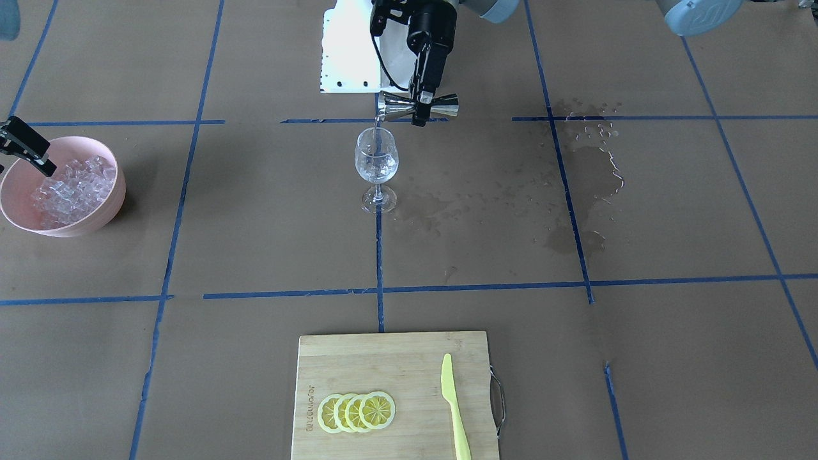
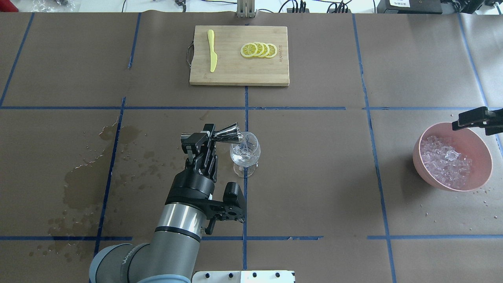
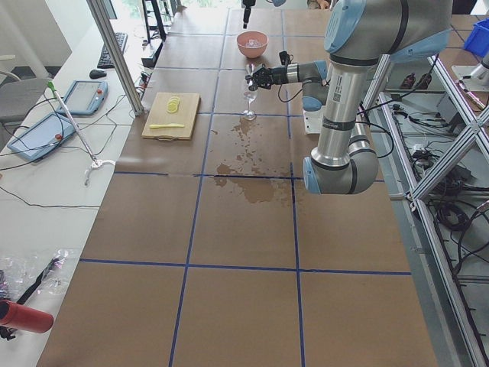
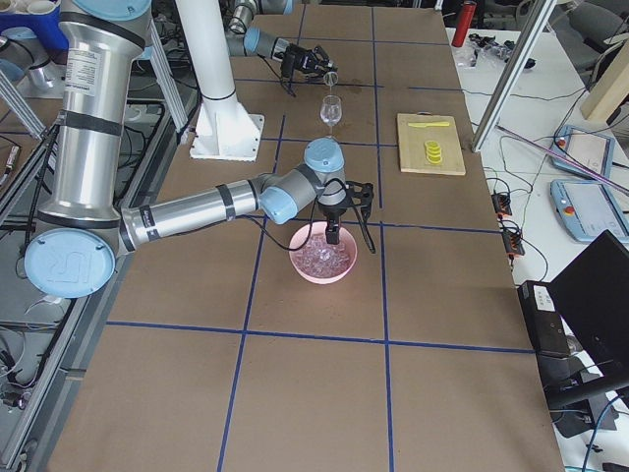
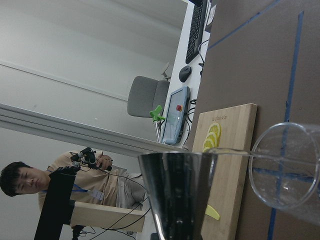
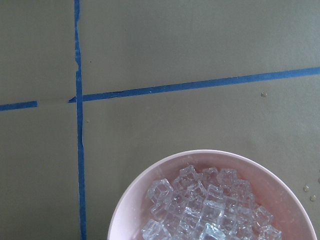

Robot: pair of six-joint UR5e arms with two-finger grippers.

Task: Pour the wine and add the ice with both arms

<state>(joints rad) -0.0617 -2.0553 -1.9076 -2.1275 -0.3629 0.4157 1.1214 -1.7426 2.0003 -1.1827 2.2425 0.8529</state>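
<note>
My left gripper [image 2: 204,138] is shut on a steel jigger [image 2: 229,133] and holds it tipped sideways over the rim of a stemmed wine glass [image 2: 245,152]. A thin stream of clear wine [image 5: 235,151] runs from the jigger's lip into the glass [image 1: 376,163]. A little clear liquid lies in the glass's bowl. My right gripper [image 2: 477,120] hangs open and empty over the far rim of a pink bowl [image 2: 452,184]. The bowl holds a heap of ice cubes [image 2: 446,161], which also show in the right wrist view [image 6: 205,205].
A wooden cutting board [image 2: 235,70] at the far middle bears lemon slices [image 2: 259,50] and a yellow knife [image 2: 212,51]. Wet spill patches [image 2: 86,177] darken the paper on my left. The white base block [image 1: 348,51] stands on the near side of the glass.
</note>
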